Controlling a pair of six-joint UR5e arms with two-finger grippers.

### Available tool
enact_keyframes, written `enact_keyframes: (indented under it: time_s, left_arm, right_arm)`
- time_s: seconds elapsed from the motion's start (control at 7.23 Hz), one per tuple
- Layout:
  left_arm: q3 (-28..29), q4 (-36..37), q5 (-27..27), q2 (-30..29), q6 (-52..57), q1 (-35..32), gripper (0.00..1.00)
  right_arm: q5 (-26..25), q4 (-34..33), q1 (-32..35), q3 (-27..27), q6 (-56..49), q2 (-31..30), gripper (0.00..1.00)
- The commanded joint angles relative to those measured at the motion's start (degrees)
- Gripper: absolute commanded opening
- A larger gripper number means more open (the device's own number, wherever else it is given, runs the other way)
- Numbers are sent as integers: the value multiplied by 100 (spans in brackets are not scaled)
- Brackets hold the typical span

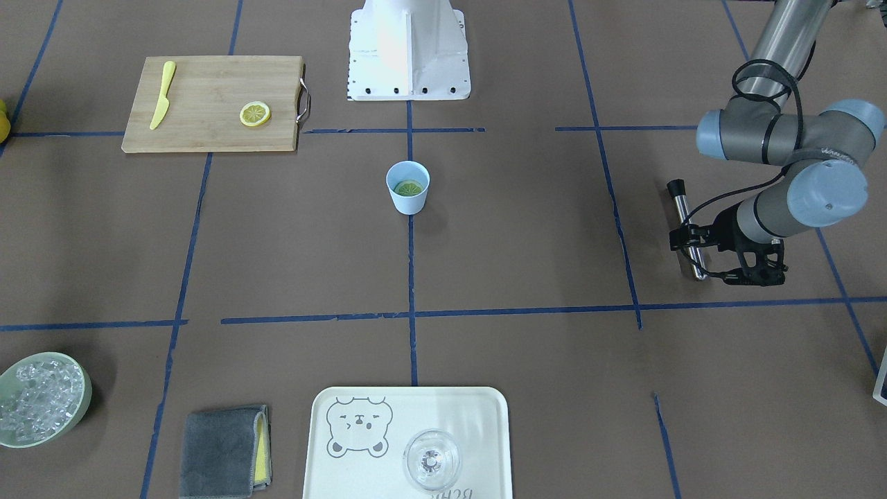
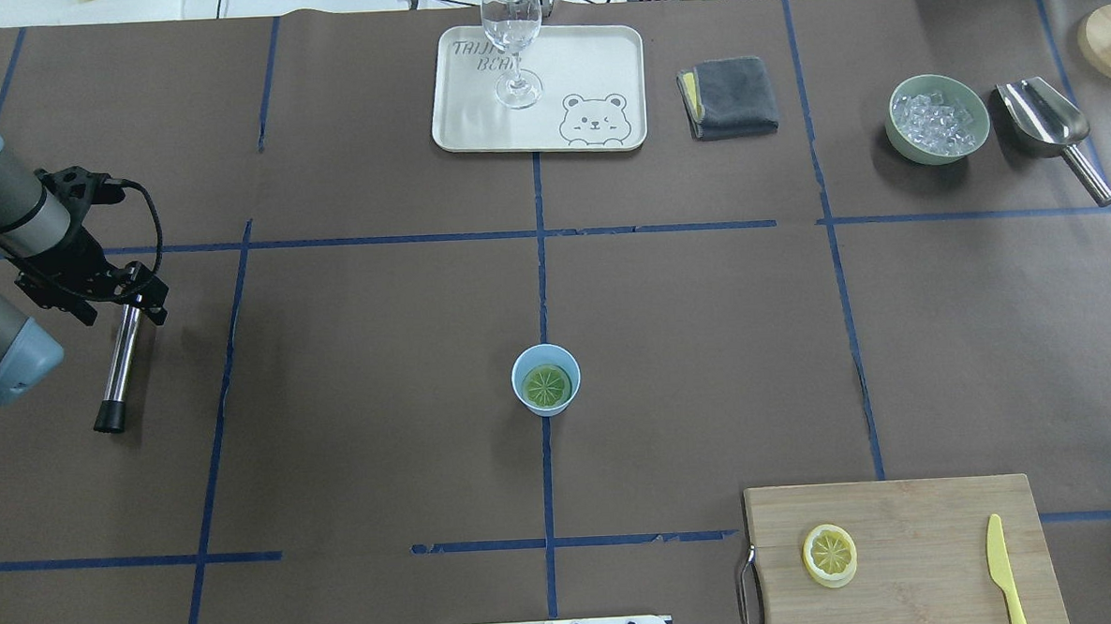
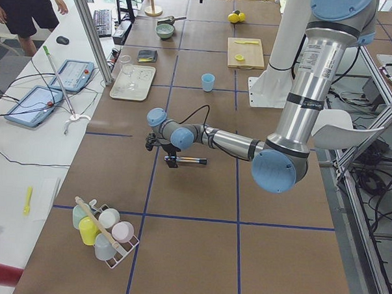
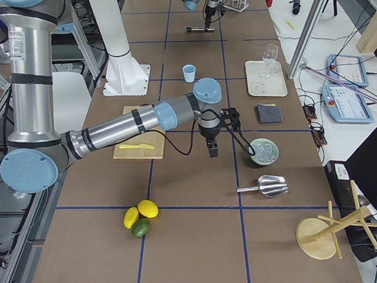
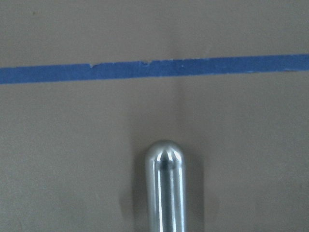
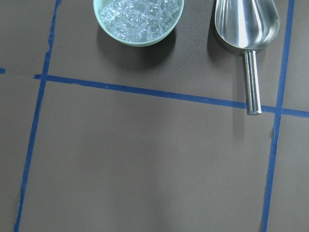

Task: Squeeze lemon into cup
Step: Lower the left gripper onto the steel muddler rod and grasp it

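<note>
The light blue cup (image 2: 518,377) stands at the table's middle, and it also shows in the front view (image 1: 407,203). One lime slice (image 2: 546,385) lies flat inside it. A lemon slice (image 2: 830,554) lies on the wooden cutting board (image 2: 921,512). My left gripper (image 2: 131,295) is far to the cup's left, open over a steel rod (image 2: 119,364) with a black tip, lying on the table. The rod's rounded end shows in the left wrist view (image 5: 164,188). My right gripper (image 4: 213,147) hangs near the ice bowl; I cannot tell its jaws.
A yellow plastic knife (image 2: 1006,569) lies on the board. A tray (image 2: 601,66) with a clear glass (image 2: 512,32), a grey cloth (image 2: 729,96), a pale green bowl of ice (image 2: 937,119) and a steel scoop (image 2: 1049,126) line the far edge.
</note>
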Motion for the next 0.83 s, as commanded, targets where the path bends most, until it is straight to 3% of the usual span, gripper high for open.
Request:
enact_keyframes:
  time_s: [0.0,0.28,0.42,0.55,0.69]
  left_arm:
    - [19,-6,7,39,-28,0,59]
    - [-7,-6,-2,39,-11,0,37]
    - [-16,-15,-2,30,-11,0,13]
    - [-34,-6,-2,30,-2,0,0]
    - [-130,-6,15,39,-11,-8,0]
  right_arm:
    - [-1,0,0,3,-9,0,100]
    - [8,0,44,3,-9,0,100]
    - [8,0,53,-6,-17,0,100]
    - [8,0,53,3,-18,0,100]
    - [8,0,53,-6,-9,0,100]
